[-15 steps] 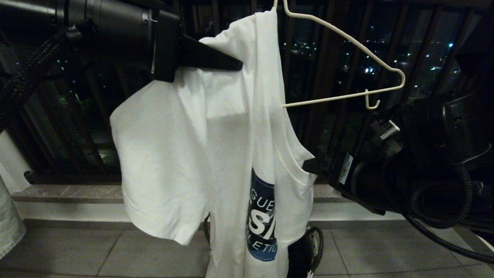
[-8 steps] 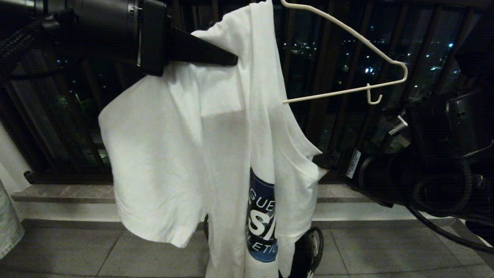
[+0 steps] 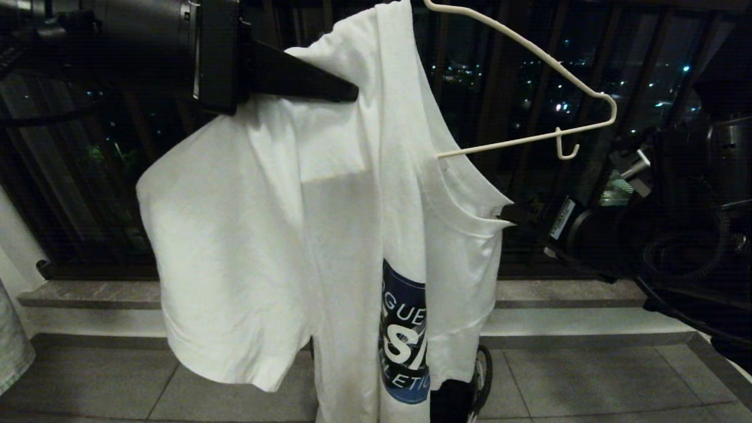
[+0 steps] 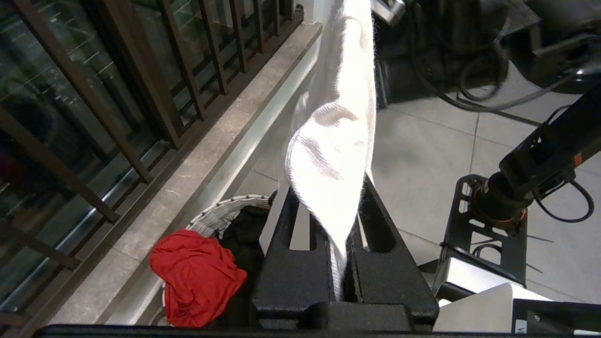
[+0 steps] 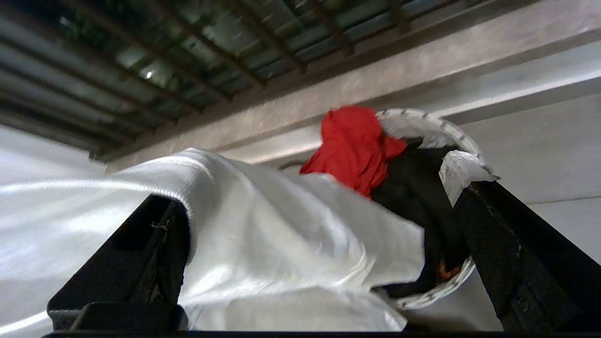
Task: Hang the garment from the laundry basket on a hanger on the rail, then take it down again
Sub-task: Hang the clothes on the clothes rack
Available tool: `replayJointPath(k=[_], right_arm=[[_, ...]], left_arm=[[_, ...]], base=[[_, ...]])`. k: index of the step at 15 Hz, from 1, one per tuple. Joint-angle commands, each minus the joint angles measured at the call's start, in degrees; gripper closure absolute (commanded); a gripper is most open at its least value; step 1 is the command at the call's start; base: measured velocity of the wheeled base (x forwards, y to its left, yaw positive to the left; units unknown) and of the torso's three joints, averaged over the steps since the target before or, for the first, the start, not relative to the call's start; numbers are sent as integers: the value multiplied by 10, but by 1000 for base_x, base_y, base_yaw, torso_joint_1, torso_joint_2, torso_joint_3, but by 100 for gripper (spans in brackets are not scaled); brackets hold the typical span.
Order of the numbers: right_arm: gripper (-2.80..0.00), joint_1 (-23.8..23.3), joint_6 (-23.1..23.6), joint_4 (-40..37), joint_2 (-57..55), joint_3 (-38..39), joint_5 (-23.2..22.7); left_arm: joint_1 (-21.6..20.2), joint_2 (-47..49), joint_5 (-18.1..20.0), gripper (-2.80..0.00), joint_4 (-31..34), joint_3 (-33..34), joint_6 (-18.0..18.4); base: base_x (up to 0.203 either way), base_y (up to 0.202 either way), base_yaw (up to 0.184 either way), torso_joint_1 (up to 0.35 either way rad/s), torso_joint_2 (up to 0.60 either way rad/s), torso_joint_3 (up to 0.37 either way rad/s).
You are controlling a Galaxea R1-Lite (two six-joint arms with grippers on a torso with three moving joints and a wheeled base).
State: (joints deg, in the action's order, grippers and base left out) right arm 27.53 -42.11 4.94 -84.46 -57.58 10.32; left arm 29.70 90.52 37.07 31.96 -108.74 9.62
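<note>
The white garment (image 3: 264, 223), with its blue chest print (image 3: 405, 335), hangs in front of me over one arm of the thin white hanger (image 3: 529, 59). The hanger's other arm sticks out bare to the right and its hook runs out of the top of the view. High on the left, my left gripper (image 3: 346, 94) (image 4: 326, 188) is shut on a ribbed fold of the garment. On the right, my right gripper (image 3: 506, 214) (image 5: 319, 202) is open wide, and the ribbed neck edge is draped over one finger (image 5: 145, 244). The laundry basket (image 4: 225, 211) (image 5: 422, 123) stands on the floor below. No rail is in view.
The basket holds a red garment (image 4: 197, 277) and a black one (image 5: 413, 197). Dark balcony bars (image 3: 493, 88) and a stone ledge (image 3: 94, 294) run behind. A pale denim garment (image 3: 12, 352) hangs at the left edge. My own base (image 4: 488, 234) stands on the tiled floor.
My right gripper has moved up and to the right, drawing the neck edge outward. The left gripper has shifted a little left, so the garment hangs spread wider.
</note>
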Motion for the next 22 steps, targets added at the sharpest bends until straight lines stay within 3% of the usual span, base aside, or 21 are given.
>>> replayJointPath(k=[1, 4, 7, 8, 16, 22], right_arm=[[-280, -24, 4, 8, -4, -1, -8], [-280, -60, 12, 21, -9, -2, -40], [-280, -64, 12, 21, -7, -3, -49], [0, -64, 12, 21, -5, -3, -51], [0, -67, 31, 21, -4, -19, -53], [0, -100, 42, 20, -48, -64, -61]], left_arm=[[1, -2, 2, 0, 2, 0, 0], [0, -7, 3, 0, 1, 9, 0], [0, -7, 3, 0, 1, 8, 0], [1, -7, 3, 0, 1, 9, 0], [1, -11, 3, 0, 2, 17, 0], [5, -18, 5, 0, 2, 26, -8]], base=[[0, 0, 0, 0, 0, 0], [0, 0, 0, 0, 0, 0], [0, 0, 0, 0, 0, 0], [0, 0, 0, 0, 0, 0], [0, 0, 0, 0, 0, 0], [0, 0, 0, 0, 0, 0]])
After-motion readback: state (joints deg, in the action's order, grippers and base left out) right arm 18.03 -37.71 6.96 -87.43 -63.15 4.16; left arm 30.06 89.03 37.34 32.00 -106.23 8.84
